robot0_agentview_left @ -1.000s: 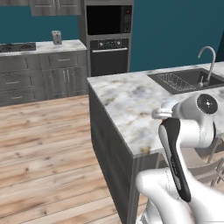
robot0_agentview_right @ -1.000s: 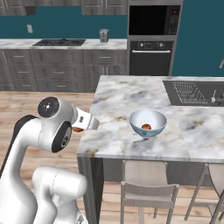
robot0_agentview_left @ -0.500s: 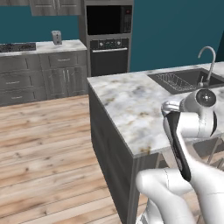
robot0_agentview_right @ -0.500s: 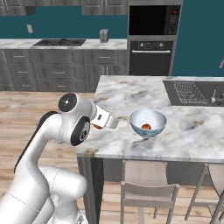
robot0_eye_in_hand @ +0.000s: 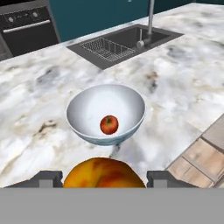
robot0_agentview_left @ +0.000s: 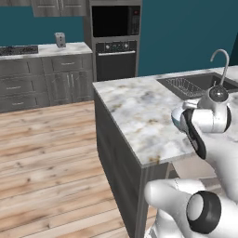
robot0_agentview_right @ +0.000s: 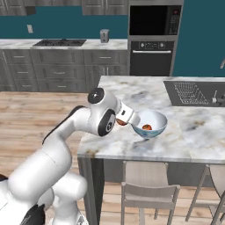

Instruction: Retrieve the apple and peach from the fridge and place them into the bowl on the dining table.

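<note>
My gripper (robot0_eye_in_hand: 104, 179) is shut on the peach (robot0_eye_in_hand: 104, 173), an orange fruit with darker shading that sits between the two fingertips. Just ahead of it the pale glossy bowl (robot0_eye_in_hand: 85, 105) stands on the marble dining table (robot0_eye_in_hand: 35, 87), with the small red apple (robot0_eye_in_hand: 109, 124) lying in its bottom. From the right base view, the gripper (robot0_agentview_right: 126, 117) holds the peach (robot0_agentview_right: 120, 122) a little above the table (robot0_agentview_right: 132, 92), close to the left side of the bowl (robot0_agentview_right: 154, 119) with the apple (robot0_agentview_right: 147, 127) in it. The fridge is out of view.
A sink (robot0_eye_in_hand: 118, 43) with a dish rack and a faucet (robot0_eye_in_hand: 151, 22) is set into the table beyond the bowl. Stools (robot0_agentview_right: 147, 193) stand under the table's near edge. A wall oven (robot0_agentview_right: 154, 44) and dark cabinets line the back wall, across a wooden floor.
The arm has swung to the right, carrying the peach from over the table's left edge up to the bowl's side. The bowl and the apple have not moved.
</note>
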{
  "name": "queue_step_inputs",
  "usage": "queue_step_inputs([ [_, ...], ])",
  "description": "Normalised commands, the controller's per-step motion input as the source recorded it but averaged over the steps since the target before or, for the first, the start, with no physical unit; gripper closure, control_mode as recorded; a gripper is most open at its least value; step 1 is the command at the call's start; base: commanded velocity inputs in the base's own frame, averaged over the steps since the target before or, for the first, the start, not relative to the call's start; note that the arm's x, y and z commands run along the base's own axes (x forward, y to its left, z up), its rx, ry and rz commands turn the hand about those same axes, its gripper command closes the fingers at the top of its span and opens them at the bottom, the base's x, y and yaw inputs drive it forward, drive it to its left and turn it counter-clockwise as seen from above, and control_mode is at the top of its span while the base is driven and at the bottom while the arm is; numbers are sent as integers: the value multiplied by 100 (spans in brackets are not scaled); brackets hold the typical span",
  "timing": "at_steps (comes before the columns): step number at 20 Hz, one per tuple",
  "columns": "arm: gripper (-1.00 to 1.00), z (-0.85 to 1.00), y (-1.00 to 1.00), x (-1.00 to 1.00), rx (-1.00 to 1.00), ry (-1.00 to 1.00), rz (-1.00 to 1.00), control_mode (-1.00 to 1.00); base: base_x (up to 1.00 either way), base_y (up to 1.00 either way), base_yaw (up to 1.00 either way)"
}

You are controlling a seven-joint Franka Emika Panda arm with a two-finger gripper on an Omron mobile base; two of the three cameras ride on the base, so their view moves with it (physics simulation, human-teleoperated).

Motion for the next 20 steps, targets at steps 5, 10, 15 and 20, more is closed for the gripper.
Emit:
queue_step_inputs([
  [5, 100, 0, -76, 84, 9, 10, 0, -100, 0, 0, 0],
  [10, 100, -1, -66, 89, 13, 11, 0, -100, 0, 0, 0],
  [15, 100, -18, -37, 60, 9, 11, 0, -100, 0, 0, 0],
  [20, 100, -47, -2, 50, 1, 6, 0, -100, 0, 0, 0],
])
